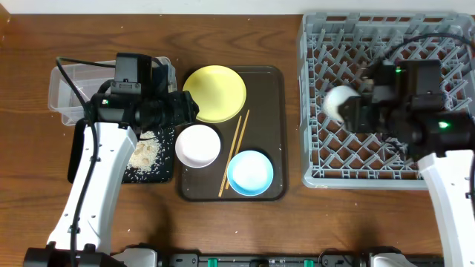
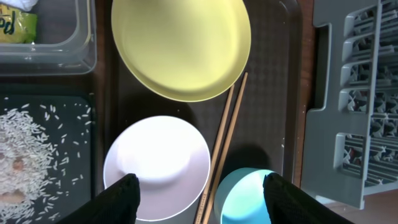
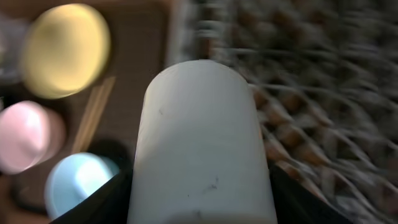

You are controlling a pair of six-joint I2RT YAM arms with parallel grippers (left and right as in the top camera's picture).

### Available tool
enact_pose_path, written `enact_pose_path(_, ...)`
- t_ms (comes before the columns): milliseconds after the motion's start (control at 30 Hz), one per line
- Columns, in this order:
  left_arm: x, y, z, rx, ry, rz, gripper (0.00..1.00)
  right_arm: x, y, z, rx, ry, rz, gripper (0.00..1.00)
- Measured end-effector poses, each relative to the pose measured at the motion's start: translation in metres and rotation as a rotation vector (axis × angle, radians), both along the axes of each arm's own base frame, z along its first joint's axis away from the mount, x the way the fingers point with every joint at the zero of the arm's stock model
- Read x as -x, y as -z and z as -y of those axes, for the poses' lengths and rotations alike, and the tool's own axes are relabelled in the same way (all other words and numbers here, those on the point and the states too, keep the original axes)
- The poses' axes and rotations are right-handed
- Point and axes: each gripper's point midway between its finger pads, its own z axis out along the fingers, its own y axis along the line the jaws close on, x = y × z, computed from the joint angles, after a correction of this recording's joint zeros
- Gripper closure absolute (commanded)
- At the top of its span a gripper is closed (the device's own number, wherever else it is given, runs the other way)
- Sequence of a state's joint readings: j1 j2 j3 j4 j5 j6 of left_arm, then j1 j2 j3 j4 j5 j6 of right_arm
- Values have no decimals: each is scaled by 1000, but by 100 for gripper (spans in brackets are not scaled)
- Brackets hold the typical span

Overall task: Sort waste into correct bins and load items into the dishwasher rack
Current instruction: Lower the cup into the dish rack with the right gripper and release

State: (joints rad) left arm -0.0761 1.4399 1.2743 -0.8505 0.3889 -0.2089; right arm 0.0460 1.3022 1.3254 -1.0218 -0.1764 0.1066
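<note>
My right gripper (image 3: 200, 205) is shut on the small pale cup (image 3: 199, 137) and holds it over the left part of the grey dishwasher rack (image 1: 319, 159); the cup also shows in the overhead view (image 1: 340, 101). My left gripper (image 2: 196, 199) is open and empty above the white bowl (image 2: 155, 165). The yellow plate (image 1: 214, 93), white bowl (image 1: 197, 144), light blue bowl (image 1: 250, 172) and wooden chopsticks (image 1: 234, 152) lie on the brown tray (image 1: 276, 111). Rice scraps (image 1: 146, 154) lie in the black tray (image 1: 74, 159). The green-and-yellow wrapper (image 2: 15, 26) lies in the clear tub (image 1: 63, 93).
The brown serving tray sits between the two bins on the left and the rack on the right. Bare wooden table (image 1: 297, 230) lies along the front edge. The rack's upright pegs (image 2: 360, 93) stand close to the tray's right side.
</note>
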Motion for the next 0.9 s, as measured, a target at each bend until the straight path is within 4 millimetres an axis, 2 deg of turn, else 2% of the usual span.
enact_pose_path(233, 1, 1, -1, -4, -2, -3, 34, 11, 19, 83, 81, 283, -106, 99)
enact_pose_path(367, 1, 1, -1, -4, -1, -6, 34, 12, 35, 104, 102, 347, -169, 99)
enact_pose_path(700, 1, 1, -1, -4, -2, -7, 34, 17, 83, 105, 86, 339, -375, 99)
enact_pose_path(900, 2, 1, -1, -5, -2, -11, 34, 15, 92, 105, 85, 340, -402, 99)
